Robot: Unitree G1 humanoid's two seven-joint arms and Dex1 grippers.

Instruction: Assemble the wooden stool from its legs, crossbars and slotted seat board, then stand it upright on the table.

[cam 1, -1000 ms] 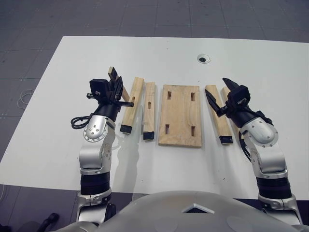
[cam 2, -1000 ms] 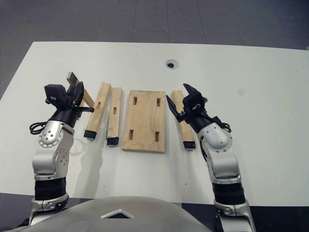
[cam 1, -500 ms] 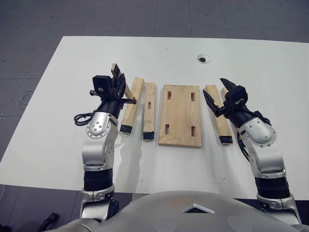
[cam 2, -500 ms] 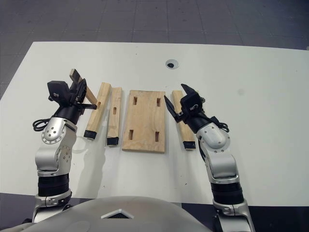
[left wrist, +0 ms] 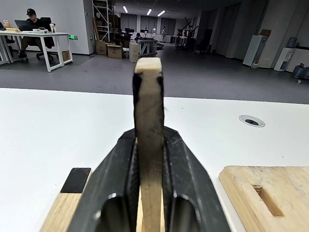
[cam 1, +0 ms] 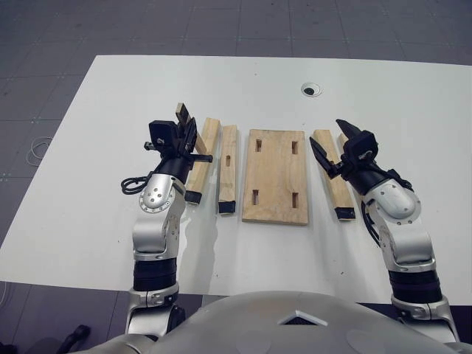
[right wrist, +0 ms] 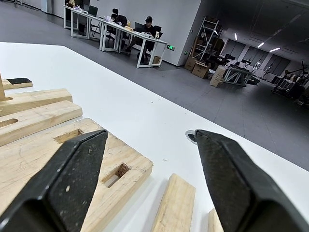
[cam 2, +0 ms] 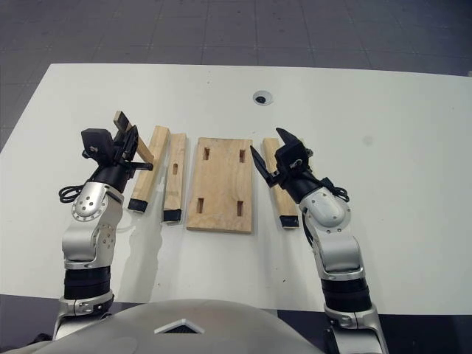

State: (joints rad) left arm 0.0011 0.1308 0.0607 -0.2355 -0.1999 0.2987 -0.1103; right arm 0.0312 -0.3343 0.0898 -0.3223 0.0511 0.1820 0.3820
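White table [cam 1: 88,147] carries the stool parts laid flat in a row across the middle of the head view. The slotted seat board [cam 1: 275,175] lies at centre, two legs [cam 1: 227,168] lie side by side just to its left, and another leg [cam 1: 333,184] lies just to its right, with a further piece beyond it largely hidden by the right arm. A round hole [cam 1: 311,90] sits in the tabletop above the board, towards the upper right. The left arm rises from the lower left of the frame, forearm upright and wrist bent forward. The left gripper [cam 1: 188,136] is above the near-left leg, its fingers [left wrist: 124,159] pinching a crossbar [cam 1: 180,111] from both sides; the bar stands tilted, with its upper end pointing to the upper left and clear of the table. The right arm rises from the lower right, forearm angled inward. The right gripper [cam 1: 330,134] hangs above the top end of the right-hand leg, fingers spread wide with nothing between them. Compared with one second ago, the left arm and its crossbar have shifted right in the frame, closer to the two left legs. The right arm has barely moved, and the parts on the table lie as before.
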